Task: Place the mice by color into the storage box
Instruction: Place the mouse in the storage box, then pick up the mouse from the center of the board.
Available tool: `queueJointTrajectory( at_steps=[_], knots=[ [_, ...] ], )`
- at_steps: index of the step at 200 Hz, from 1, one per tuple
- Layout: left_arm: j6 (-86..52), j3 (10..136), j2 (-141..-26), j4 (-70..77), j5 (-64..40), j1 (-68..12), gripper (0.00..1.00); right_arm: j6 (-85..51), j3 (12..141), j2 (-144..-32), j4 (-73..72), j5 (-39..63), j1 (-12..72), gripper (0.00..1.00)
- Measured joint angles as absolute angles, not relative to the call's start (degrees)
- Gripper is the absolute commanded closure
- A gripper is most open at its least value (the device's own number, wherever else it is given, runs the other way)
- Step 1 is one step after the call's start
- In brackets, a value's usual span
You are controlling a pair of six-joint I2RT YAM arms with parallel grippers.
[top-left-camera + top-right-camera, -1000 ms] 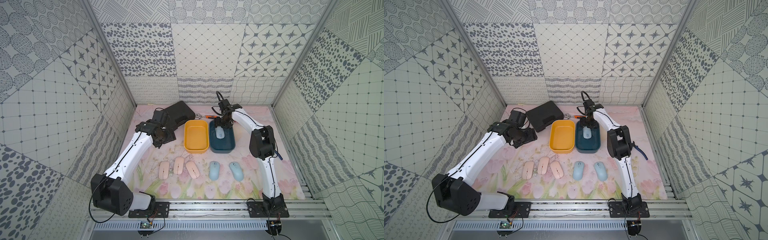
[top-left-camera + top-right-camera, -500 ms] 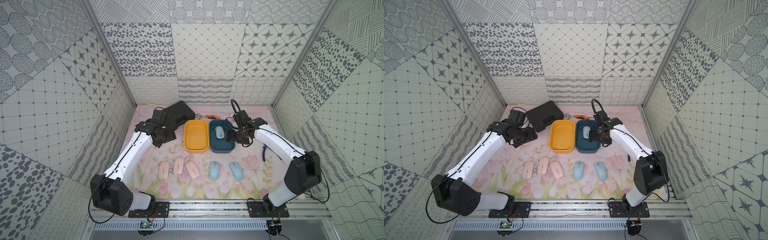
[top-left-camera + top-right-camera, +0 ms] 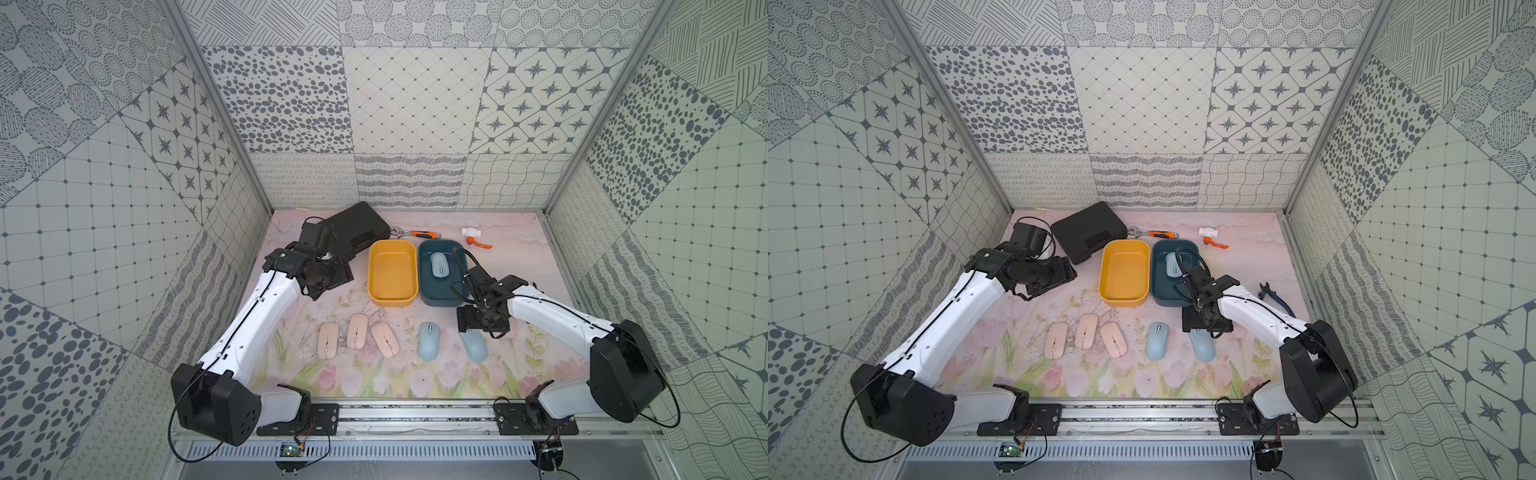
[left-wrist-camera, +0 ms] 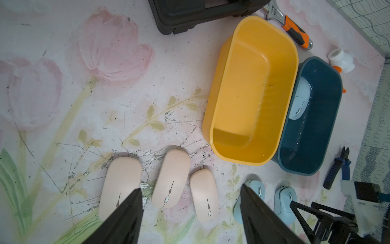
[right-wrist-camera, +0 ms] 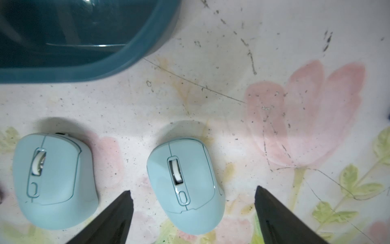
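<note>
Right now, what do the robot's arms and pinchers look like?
The left arm and right arm have smooth white links, chunky black joints and thin black cables. The left gripper and right gripper each end in two black pointed fingers.

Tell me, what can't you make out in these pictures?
- Both top views: the right gripper covers the front of one blue mouse.
- Left wrist view: the yellow box hides part of the stored mouse inside the teal box.
- Right wrist view: the teal box is blurred and cut off by the edge.
</note>
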State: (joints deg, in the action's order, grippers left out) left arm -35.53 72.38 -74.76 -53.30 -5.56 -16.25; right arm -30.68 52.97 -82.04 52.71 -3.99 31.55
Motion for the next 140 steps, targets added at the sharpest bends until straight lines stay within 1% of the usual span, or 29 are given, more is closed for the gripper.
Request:
queueJointTrajectory(
  at_steps=[64,140],
  knots=[
    [-35.99,72.1,-74.28,-53.36,-6.26,-16.49,0.23,-32.21,48.1,-82.59,48.07,-2.63,32.58,0.05],
    [-35.99,72.12,-74.65,-53.39,-6.98,-16.91,0.23,-32.84,47.88,-87.68,43.44,-3.88,32.56,0.05]
  ],
)
